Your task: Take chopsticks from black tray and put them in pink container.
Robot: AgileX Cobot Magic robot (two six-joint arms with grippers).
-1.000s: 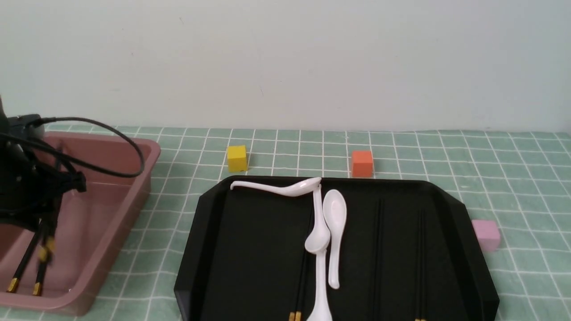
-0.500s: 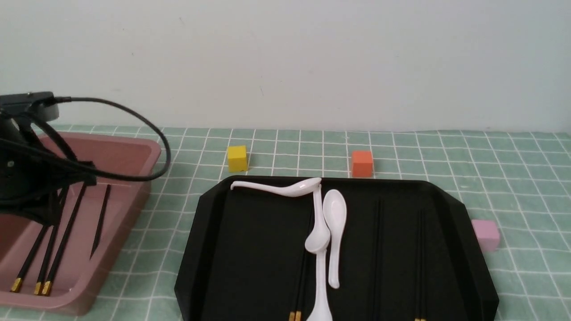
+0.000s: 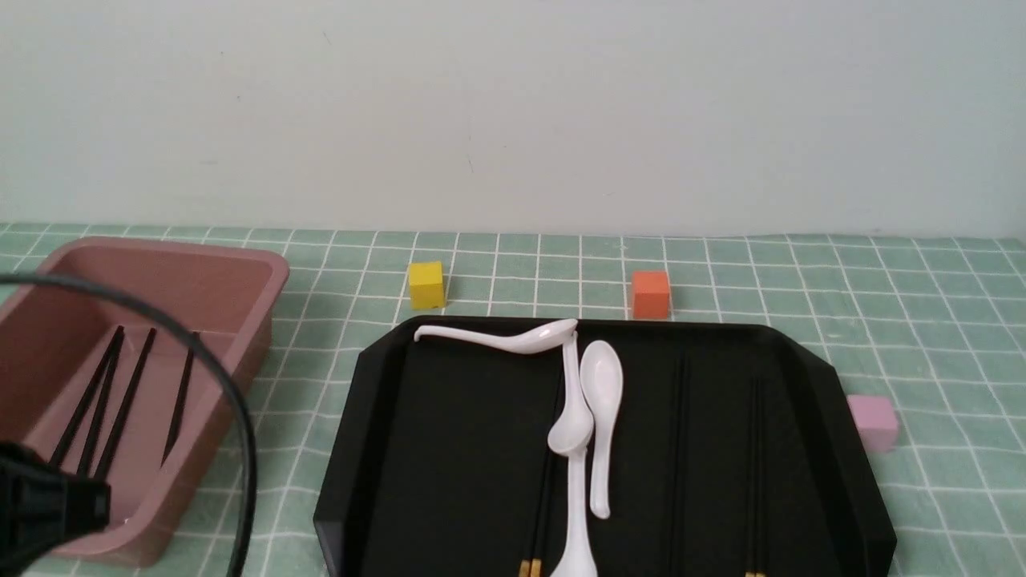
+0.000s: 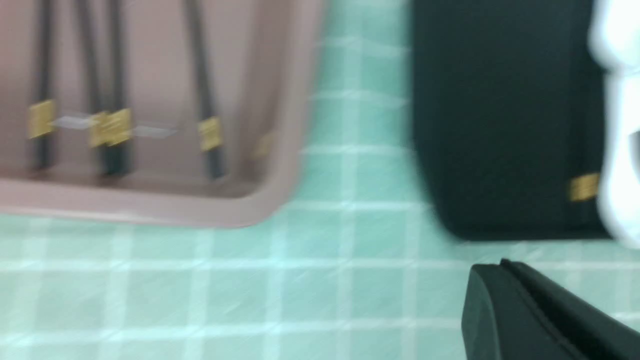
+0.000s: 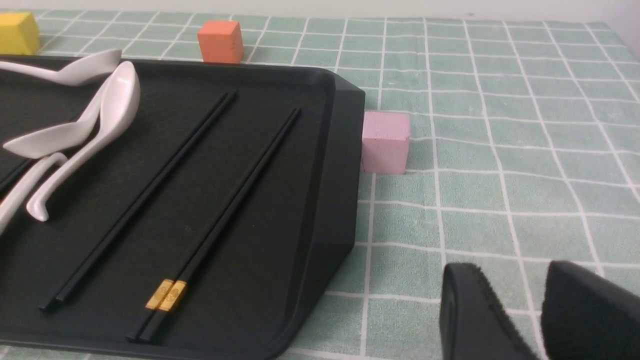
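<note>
Four chopsticks lie in the pink container, gold caps toward the robot; further pairs rest on the black tray beside white spoons. Left gripper clenched, empty, over the green cloth. Right gripper parted, empty, near a pink cube.

Left arm: a black part of it sat at about eight o'clock in the front view, low at the edge; its cable arched above it
Left gripper: jaws pressed together, holding nothing; blurred
Right gripper: two black fingers a narrow gap apart, empty, low over the table
</note>
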